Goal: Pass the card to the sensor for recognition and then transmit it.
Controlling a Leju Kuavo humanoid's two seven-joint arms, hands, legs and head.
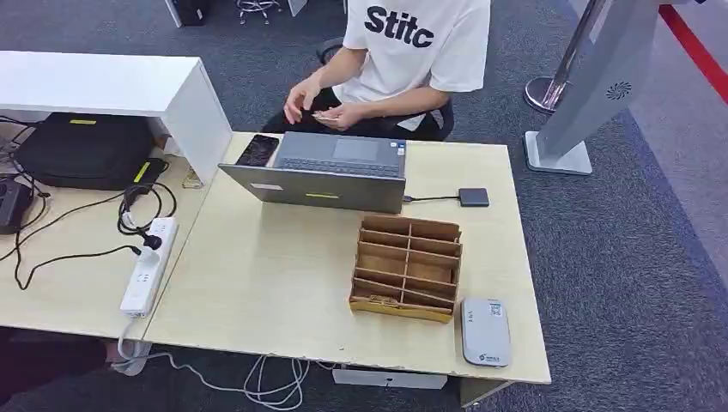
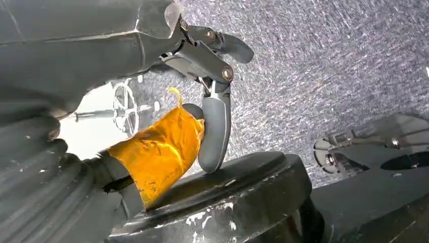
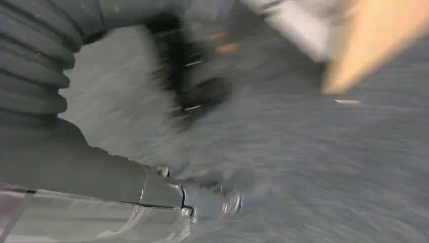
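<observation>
I saw a pale wood table [image 1: 257, 283], a brown slotted organiser [image 1: 406, 267], a grey laptop [image 1: 326, 176], speckled blue-grey carpet [image 1: 635, 257], and orange tape [image 2: 157, 152] on my left hand [image 2: 202, 101].

Bare tabletop [image 1: 257, 283] lies open at nine o'clock of the wooden divider box [image 1: 406, 267] — laptop [image 1: 322, 172] blocks twelve o'clock, card reader [image 1: 485, 332] sits just beside at five o'clock.

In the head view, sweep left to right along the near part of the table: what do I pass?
White power strip → wooden card organizer → grey card sensor at the near right corner.
</observation>
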